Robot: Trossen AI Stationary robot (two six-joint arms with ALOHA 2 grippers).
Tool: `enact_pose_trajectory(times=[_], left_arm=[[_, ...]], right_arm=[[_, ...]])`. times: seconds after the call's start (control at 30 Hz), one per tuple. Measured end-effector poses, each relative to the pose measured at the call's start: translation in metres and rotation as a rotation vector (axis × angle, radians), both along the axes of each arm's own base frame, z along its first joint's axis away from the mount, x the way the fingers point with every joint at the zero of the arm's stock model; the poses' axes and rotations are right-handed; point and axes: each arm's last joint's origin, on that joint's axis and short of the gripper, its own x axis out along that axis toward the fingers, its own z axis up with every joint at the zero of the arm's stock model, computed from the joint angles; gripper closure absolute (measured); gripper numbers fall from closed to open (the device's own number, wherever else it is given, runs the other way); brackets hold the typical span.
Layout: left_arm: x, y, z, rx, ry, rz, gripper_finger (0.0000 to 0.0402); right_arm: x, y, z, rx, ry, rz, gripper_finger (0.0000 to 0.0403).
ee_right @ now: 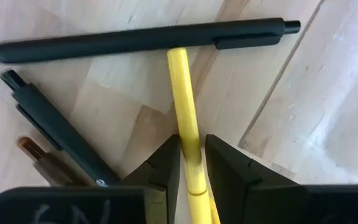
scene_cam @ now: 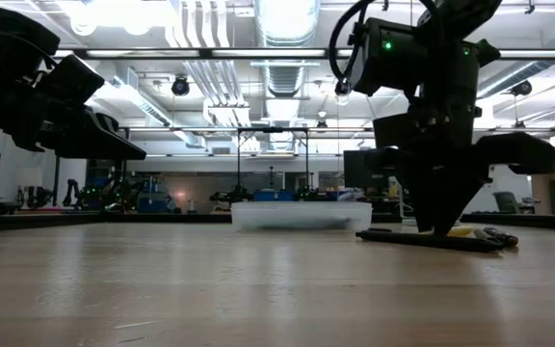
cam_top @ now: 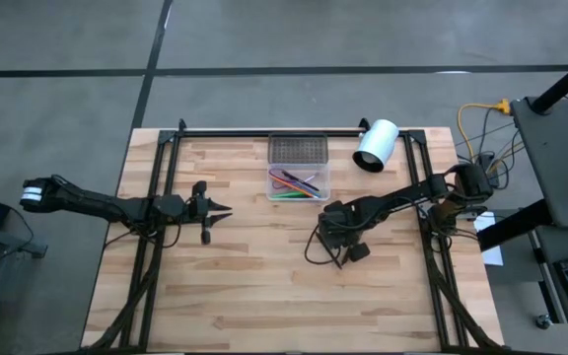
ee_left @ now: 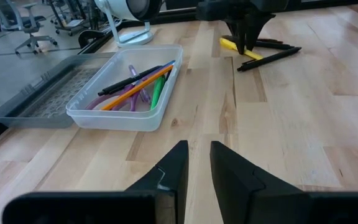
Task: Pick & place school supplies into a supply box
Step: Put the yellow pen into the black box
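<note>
About to pinch the pencil
My right claw (ee_right: pixel 192 163) is about to grip the thin yellow pencil (ee_right: pixel 186 118) on the wooden tabletop (ee_right: pixel 328 93); next I lift it to the clear plastic supply box (cam_top: pixel 299 181)

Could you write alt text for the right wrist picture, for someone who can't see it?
The right gripper has its jaws part open around a yellow pencil lying on the wooden table. A black pen lies across the pencil's far end; another dark pen lies beside it.
</note>
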Motion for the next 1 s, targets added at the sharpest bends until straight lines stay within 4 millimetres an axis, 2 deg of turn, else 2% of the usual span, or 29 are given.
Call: enact_pose_trajectory(times=[0.3, 0.53, 0.63, 1.0], left_arm=[[0.0000, 0.0000, 0.0000, 0.000, 0.000, 0.000, 0.0349], [0.0000, 0.0000, 0.0000, 0.000, 0.000, 0.000, 0.0349], [0.0000, 0.0000, 0.0000, 0.000, 0.000, 0.000, 0.0349], [0.0000, 0.0000, 0.0000, 0.000, 0.000, 0.000, 0.0349]], right_arm=[[-0.0016, -0.0029, -0.0018, -0.009, 0.005, 0.053, 0.0338], [-0.0008, -0.0037, 0.0000, -0.025, 0.009, 0.117, 0.0384], [0.0000, -0.0042, 0.0009, -0.031, 0.011, 0.114, 0.0385], [0.0027, -0.0097, 0.0080, -0.230, 0.020, 0.065, 0.0388]])
